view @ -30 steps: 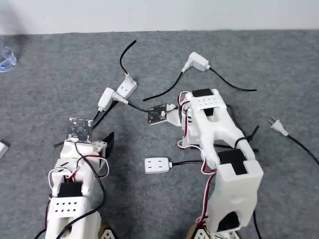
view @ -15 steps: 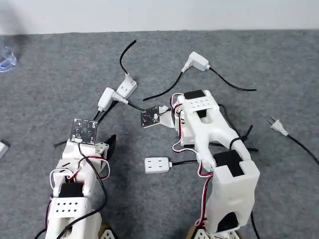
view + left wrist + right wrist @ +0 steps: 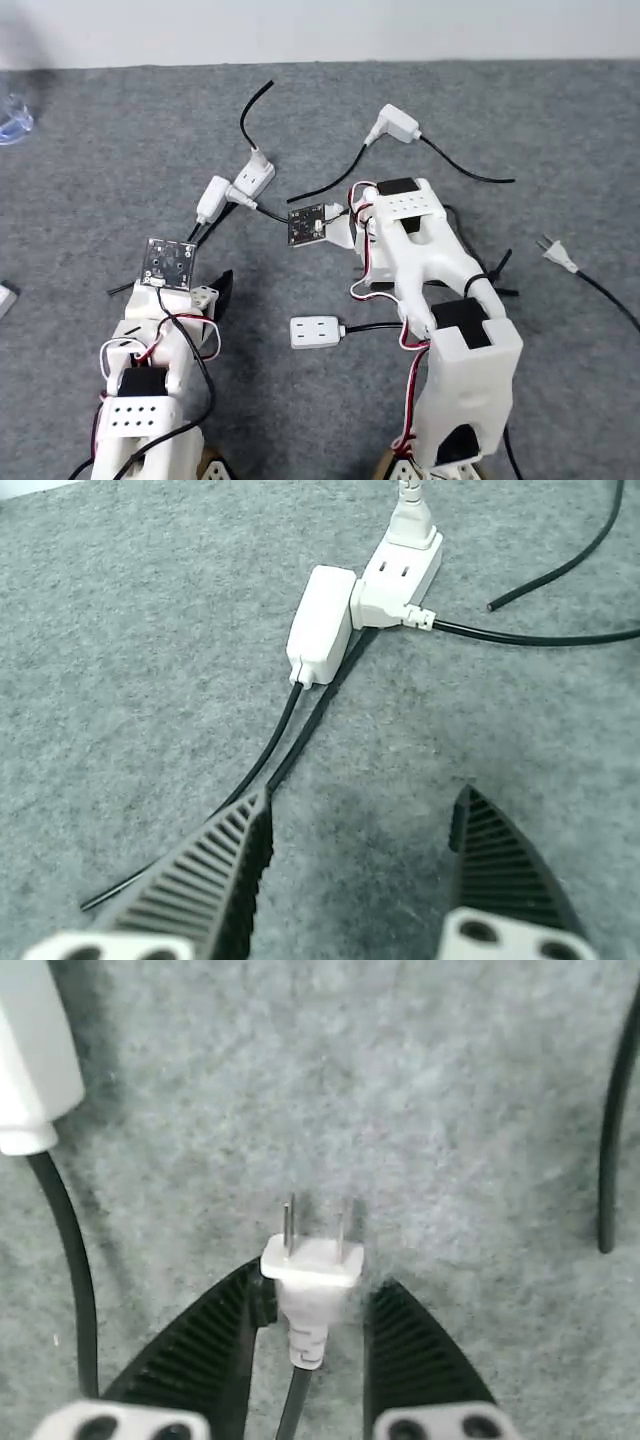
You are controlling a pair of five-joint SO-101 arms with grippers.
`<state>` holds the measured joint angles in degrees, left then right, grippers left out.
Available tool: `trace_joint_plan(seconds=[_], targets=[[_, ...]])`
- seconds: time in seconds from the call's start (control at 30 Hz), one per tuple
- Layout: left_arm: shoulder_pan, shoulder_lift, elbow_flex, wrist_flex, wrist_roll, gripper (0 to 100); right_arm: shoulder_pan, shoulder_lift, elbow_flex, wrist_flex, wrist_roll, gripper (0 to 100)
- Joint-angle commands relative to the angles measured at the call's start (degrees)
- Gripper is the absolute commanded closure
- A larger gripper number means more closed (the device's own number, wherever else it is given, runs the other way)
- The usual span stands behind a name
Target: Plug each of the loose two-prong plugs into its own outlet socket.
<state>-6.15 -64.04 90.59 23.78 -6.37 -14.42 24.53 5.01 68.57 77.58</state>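
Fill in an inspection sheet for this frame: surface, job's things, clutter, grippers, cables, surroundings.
Surface: grey carpet.
Job's things: two-prong plug in the right gripper; loose plug at right; outlet between the arms; outlet tap holding an inserted plug, white block beside it; far block beyond.
Clutter: clear object and white piece at the left edge.
Grippers: left gripper open over carpet; right shut on its plug.
Cables: black cords loose across the carpet.
Surroundings: pale surface behind.
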Motion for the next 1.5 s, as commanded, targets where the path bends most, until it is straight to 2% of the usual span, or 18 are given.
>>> trace_joint_plan(seconds=[0.0,0.1,0.2,0.33,0.43,0.6,0.73,0.87,1.0,1.23,1.47], targets=[[0.4,-0.9,-0.4,-1.3,-0.5,73,0.6,0.4,1.2,2.0,0.0,96.6],[0.4,-0.9,-0.4,-1.3,-0.5,73,0.7,0.5,1.2,2.2,0.0,94.7],[0.4,-0.9,-0.4,-1.3,-0.5,73,0.7,0.5,1.2,2.2,-0.3,99.4],[0.4,-0.9,-0.4,-1.3,-0.4,73,0.5,0.0,1.2,2.2,-0.4,99.1],[1.1,-0.9,-0.5,-1.1,-0.3,73,-0.1,-2.0,0.2,5.4,-3.4,99.1],[9.6,-0.9,-0.6,-1.3,0.4,73,-2.8,-11.0,-0.4,14.9,-9.1,99.1],[20.6,-1.0,-1.3,-2.2,9.0,73,-4.0,-16.8,-0.4,20.3,-14.2,99.1],[25.1,-1.0,-1.3,-9.6,17.8,73,-4.0,-21.9,-0.6,21.3,-16.4,99.1],[25.8,-0.7,-1.2,-15.0,19.2,73,-6.1,-26.3,-0.6,21.3,-19.5,99.1],[25.3,-0.9,1.4,-15.3,19.2,73,-13.6,-30.0,-0.7,21.1,-24.3,99.1],[22.2,-1.0,1.3,-15.3,19.2,73,-14.0,-30.9,-0.7,21.3,-24.4,99.1]])
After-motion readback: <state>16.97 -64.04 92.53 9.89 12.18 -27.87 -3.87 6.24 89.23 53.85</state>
